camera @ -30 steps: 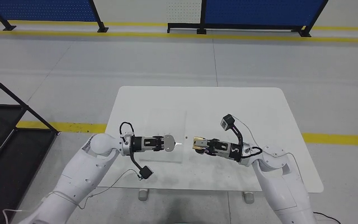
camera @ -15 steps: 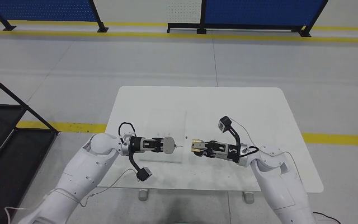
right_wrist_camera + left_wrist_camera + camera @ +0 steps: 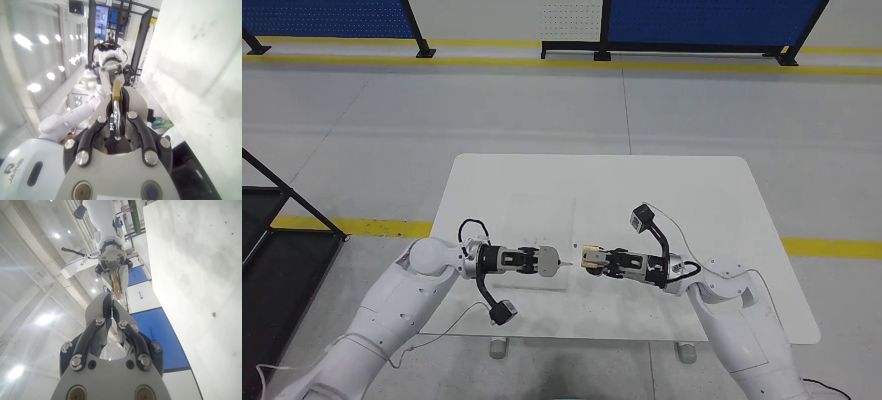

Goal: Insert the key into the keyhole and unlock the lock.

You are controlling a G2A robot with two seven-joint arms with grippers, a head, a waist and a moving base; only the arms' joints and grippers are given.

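Above the near half of the white table (image 3: 692, 200), the two arms point at each other. The right gripper (image 3: 594, 260) is clamped on a brass lock (image 3: 116, 89). The shackle lies back between the fingers and the body sticks out past their tips. The left gripper (image 3: 548, 261) pinches a key (image 3: 561, 262). Its blade pokes out toward the lock, the tip near it with a small gap between.
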